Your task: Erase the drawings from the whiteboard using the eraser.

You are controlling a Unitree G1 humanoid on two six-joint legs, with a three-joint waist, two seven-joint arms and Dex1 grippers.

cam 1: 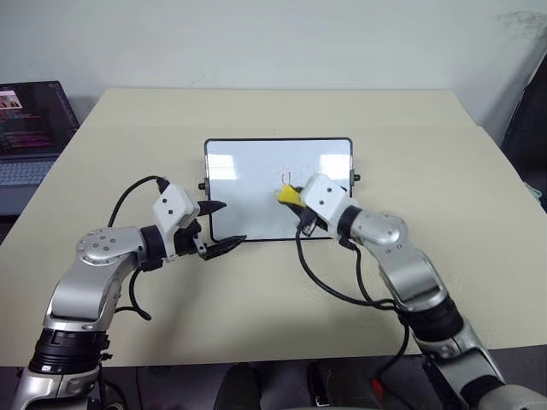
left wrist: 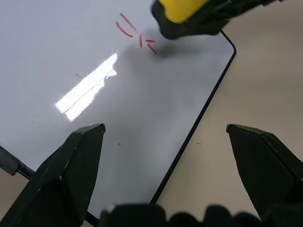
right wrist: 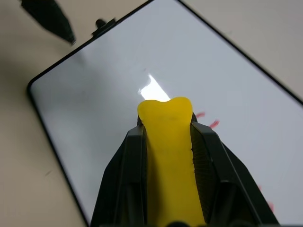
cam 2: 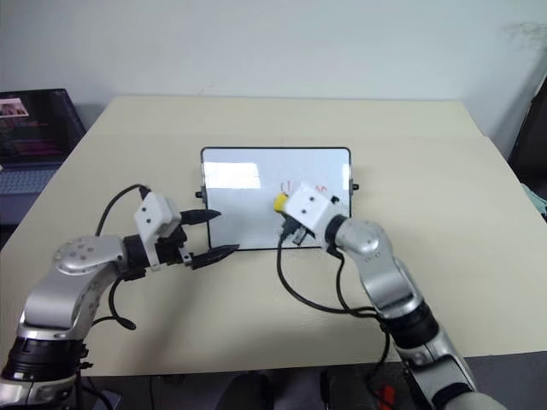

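The whiteboard [cam 1: 248, 184] stands propped up in the middle of the table. Thin red drawings [cam 2: 291, 186] sit on its right half; the left wrist view shows a few short red strokes [left wrist: 135, 32]. My right gripper [cam 1: 295, 205] is shut on the yellow eraser [cam 1: 288, 196], whose tip hangs in front of the board just beside the red marks [right wrist: 208, 120]. My left gripper [cam 1: 232, 223] stands open at the board's lower left corner, one finger in front of the white surface and the other at the lower edge, with nothing between them.
An open laptop [cam 1: 30, 120] stands off the table's far left side. Black cables [cam 1: 325, 286] loop from both wrists down onto the beige table [cam 1: 427, 171] in front of the board.
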